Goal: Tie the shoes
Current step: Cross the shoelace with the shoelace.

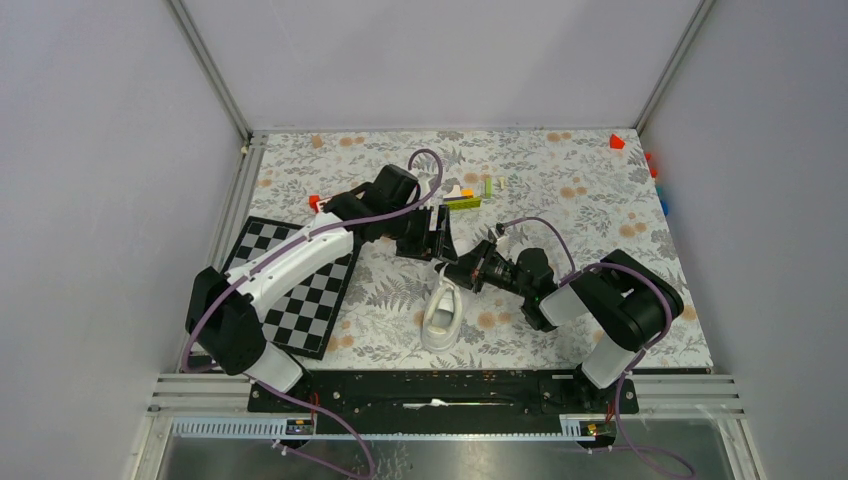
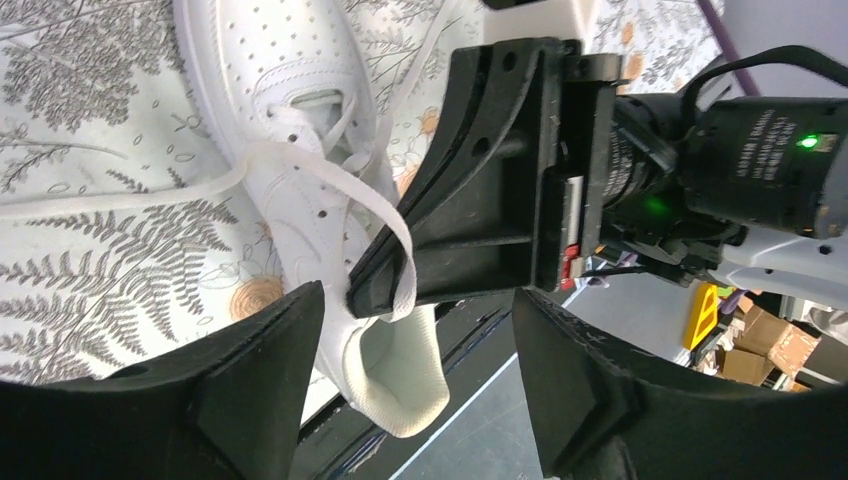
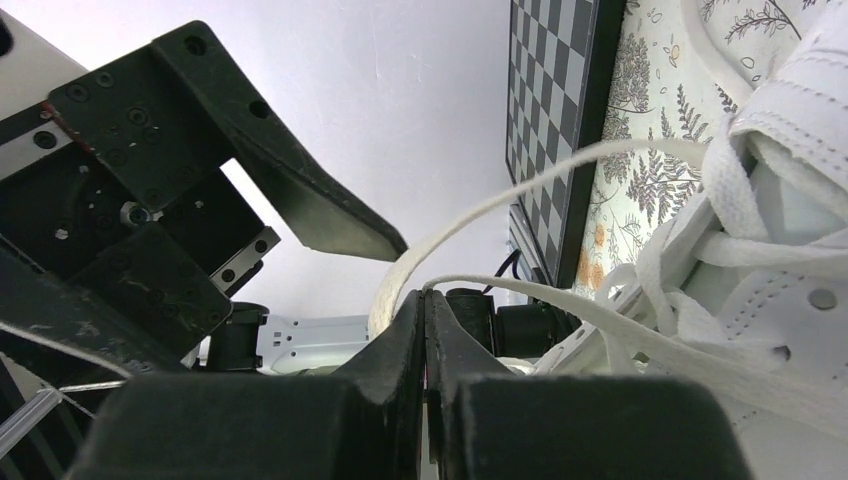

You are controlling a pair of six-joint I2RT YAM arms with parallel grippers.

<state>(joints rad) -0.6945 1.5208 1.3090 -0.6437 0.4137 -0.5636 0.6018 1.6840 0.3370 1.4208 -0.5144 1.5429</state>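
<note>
ITEM: white sneaker (image 1: 443,318); lies on the floral-patterned table (image 1: 560,170) between the two arms, just right of the checkerboard (image 1: 300,290); laces loose, no bow visible.

RIGHT GRIPPER (image 2: 375,292): fingers pressed together, pinching a white lace (image 2: 385,215) at their tips; the lace runs from the eyelets up to the pinch, lifted off the shoe.

LEFT GRIPPER (image 1: 440,240): fingers (image 2: 250,380) spread, nothing between them; it hovers just beside the right gripper, above the shoe.

OTHER STRAND (image 2: 120,195): trails flat over the table, away from the shoe.

STEP, as judged: early in the tying; one lace drawn out, no crossing or loop secured.

NEXT MOVE calls for: the spread fingers closing on a lace without knocking the pinching gripper; tension kept gentle, so the light shoe does not drag.
</note>
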